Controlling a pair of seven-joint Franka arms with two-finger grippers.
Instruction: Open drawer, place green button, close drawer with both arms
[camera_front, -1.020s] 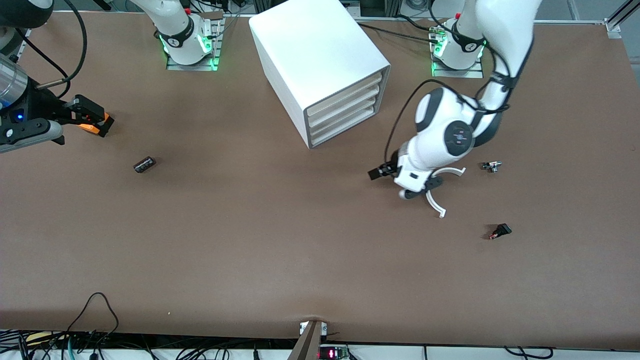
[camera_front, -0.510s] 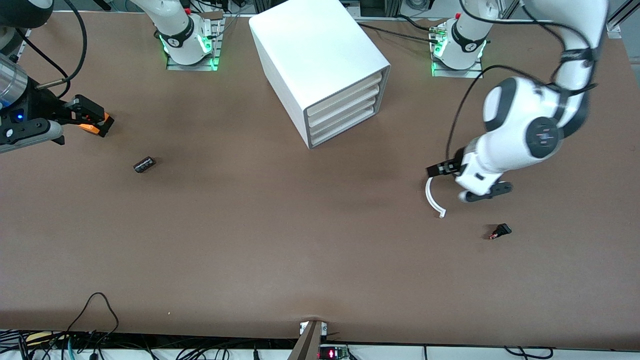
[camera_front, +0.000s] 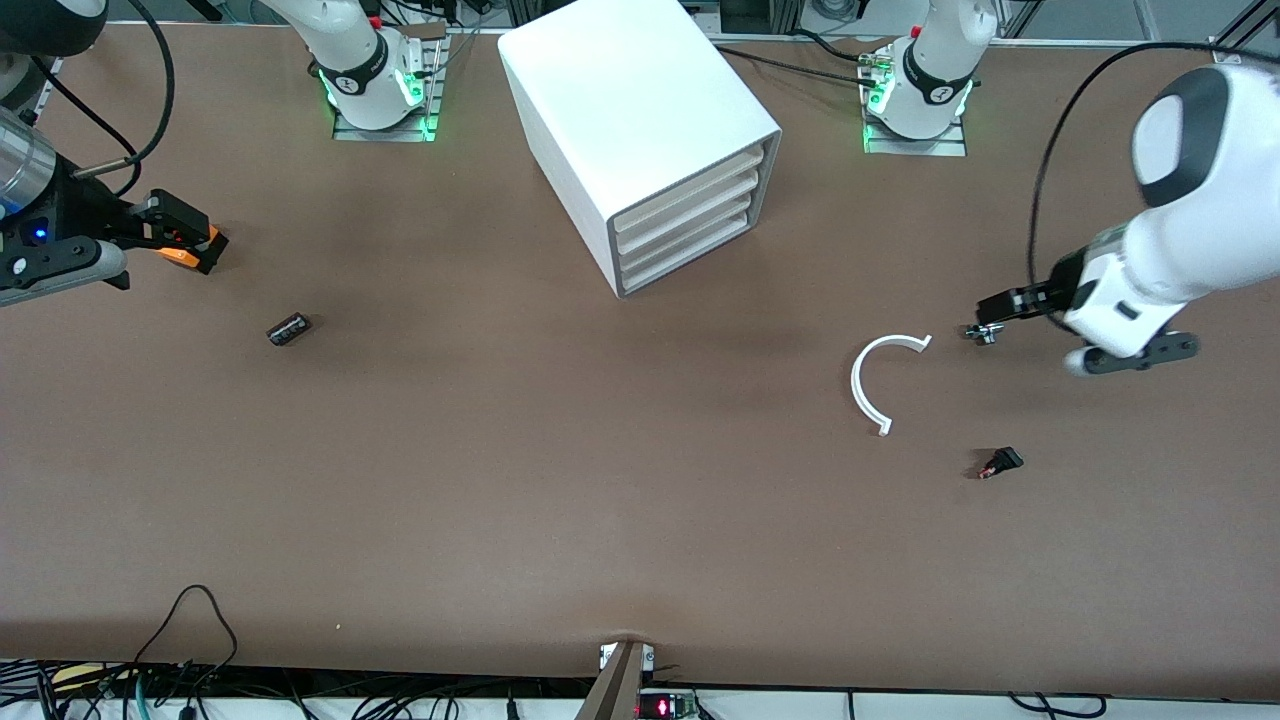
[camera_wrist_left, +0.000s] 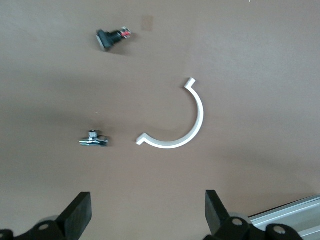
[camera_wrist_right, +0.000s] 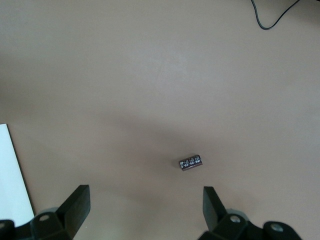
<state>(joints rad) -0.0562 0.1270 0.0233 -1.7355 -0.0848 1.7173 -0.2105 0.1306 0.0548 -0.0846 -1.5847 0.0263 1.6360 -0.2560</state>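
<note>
Button (camera_front: 1000, 462) lies on its side on the surface (camera_front: 560, 480) at the left arm's end, nearer the front camera than the white arc (camera_front: 872, 382) and the small metal fitting (camera_front: 984, 333). The left end effector (camera_wrist_left: 147, 210), fingers apart and empty, hangs over the surface by that fitting (clearly the closer arm). The right end effector (camera_wrist_right: 145, 207), also spread, waits above the black cylinder (camera_wrist_right: 190, 163). The drawer (camera_front: 690, 257) is shut.

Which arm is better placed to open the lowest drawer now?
Left, probably. Its tool hangs open over the table toward the cabinet's drawer fronts. The right tool waits open at the table's right-arm end, past the cabinet's blank side.
</note>
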